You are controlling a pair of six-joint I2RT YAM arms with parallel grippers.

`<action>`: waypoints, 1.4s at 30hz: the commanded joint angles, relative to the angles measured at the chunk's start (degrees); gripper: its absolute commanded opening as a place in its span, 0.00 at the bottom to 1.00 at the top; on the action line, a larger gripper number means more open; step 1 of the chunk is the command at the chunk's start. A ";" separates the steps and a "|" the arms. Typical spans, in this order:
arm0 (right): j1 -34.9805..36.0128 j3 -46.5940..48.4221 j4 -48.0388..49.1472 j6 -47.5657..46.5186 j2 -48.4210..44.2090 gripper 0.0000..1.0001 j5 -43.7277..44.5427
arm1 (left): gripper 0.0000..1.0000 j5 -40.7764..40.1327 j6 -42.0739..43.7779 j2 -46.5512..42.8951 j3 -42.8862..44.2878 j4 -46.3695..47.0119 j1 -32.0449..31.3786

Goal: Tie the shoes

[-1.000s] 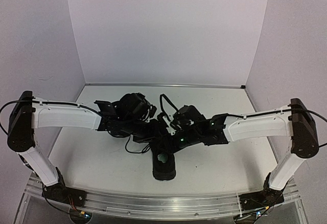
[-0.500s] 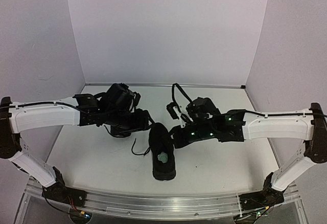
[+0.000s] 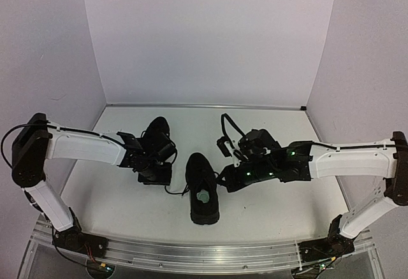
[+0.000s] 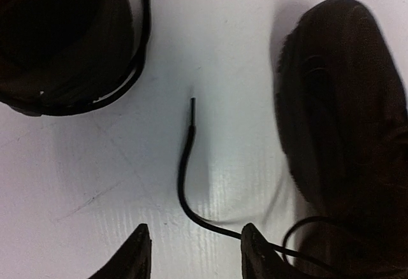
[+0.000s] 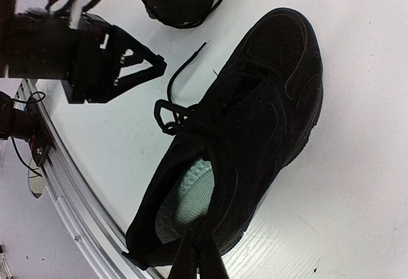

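Two black shoes are on the table. One shoe [image 3: 203, 190] lies in the middle with a pale patch [image 3: 204, 197] inside its opening; it also shows in the right wrist view [image 5: 268, 100] and the left wrist view [image 4: 344, 139]. The other shoe [image 3: 157, 132] lies at the back left, partly behind my left gripper [image 3: 155, 176]. That gripper [image 4: 194, 253] is open and low over the table, with a loose lace end [image 4: 185, 164] lying between its fingers. My right gripper [image 3: 222, 182] [image 5: 196, 247] is shut beside the middle shoe's heel opening, apparently pinching a taut lace strand [image 5: 213, 196].
White table [image 3: 115, 196] with a metal rail [image 3: 191, 253] along its near edge. White walls [image 3: 204, 37] stand at the back and on both sides. Cables loop above the right wrist [image 3: 226, 126].
Both grippers have drawn apart from over the middle shoe, left going left and right going right. The left gripper has come down close to the table, open, over the loose lace end.
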 commanded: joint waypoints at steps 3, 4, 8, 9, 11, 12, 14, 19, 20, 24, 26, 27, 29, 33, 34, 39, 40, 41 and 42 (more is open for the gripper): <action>0.37 -0.07 -0.51 0.72 -2.33 0.00 1.44 | 0.34 -5.87 2.81 8.15 6.42 -4.45 -0.01; 0.35 -0.04 -0.51 0.72 -2.32 0.00 1.42 | 0.32 -5.98 3.04 9.24 6.98 -4.42 0.01; 0.38 -0.03 -0.50 0.65 -2.49 0.00 1.76 | 0.27 -4.82 3.93 11.84 8.07 -2.55 0.02; 0.35 -0.03 -0.47 0.59 -2.46 0.00 1.75 | 0.27 -4.61 4.04 12.21 8.24 -2.10 -0.01; 0.33 0.01 -0.47 0.55 -2.28 0.00 1.73 | 0.27 -4.37 4.41 12.97 8.80 -1.61 0.02; 0.36 0.04 -0.50 0.57 -2.24 0.00 1.74 | 0.27 -4.27 4.61 13.65 9.07 -1.35 0.03; 0.34 0.06 -0.51 0.55 -2.24 0.00 1.73 | 0.26 -4.02 5.06 15.16 9.76 -0.96 -0.03; 0.34 -0.22 -0.82 0.63 -3.00 0.00 2.31 | 0.22 -3.47 5.52 18.49 11.38 -1.00 0.01; 0.33 -0.36 -0.89 0.74 -3.31 0.00 2.55 | 0.20 -3.27 5.49 18.75 11.30 -0.96 0.04; 0.31 -1.24 -1.38 1.29 -5.26 0.00 4.27 | 0.03 -2.55 5.07 18.40 10.34 -1.71 0.15; 0.25 -1.98 -1.67 1.77 -6.50 0.00 5.13 | 0.00 -3.14 4.81 16.88 9.73 -2.42 0.12; 0.25 -2.49 -1.81 2.33 -7.36 0.00 5.72 | 0.00 -3.69 4.69 15.78 9.23 -2.84 0.07; 0.23 -3.63 -2.01 3.14 -9.04 0.00 6.57 | 0.00 -4.72 4.40 12.80 8.68 -3.73 0.10; 0.15 -6.10 -2.52 4.90 -12.93 0.00 8.22 | 0.00 -8.75 3.95 6.13 8.36 -6.45 0.08; 0.10 -6.79 -2.68 5.30 -13.81 0.00 8.34 | 0.00 -9.91 3.97 4.45 8.64 -7.34 0.11; -0.34 -9.31 -4.31 7.38 -17.54 0.00 12.33 | 0.00 -14.33 4.38 -1.67 10.49 -11.38 0.48; -0.47 -9.67 -4.80 7.90 -18.41 0.00 13.25 | 0.00 -14.92 4.45 -2.70 10.62 -11.86 0.77; -0.68 -10.09 -5.38 8.46 -19.42 0.00 14.27 | 0.00 -15.26 4.59 -3.79 10.47 -12.10 1.43; -0.80 -10.38 -6.12 9.16 -20.58 0.00 15.57 | 0.00 -15.39 4.71 -4.87 10.16 -12.27 2.41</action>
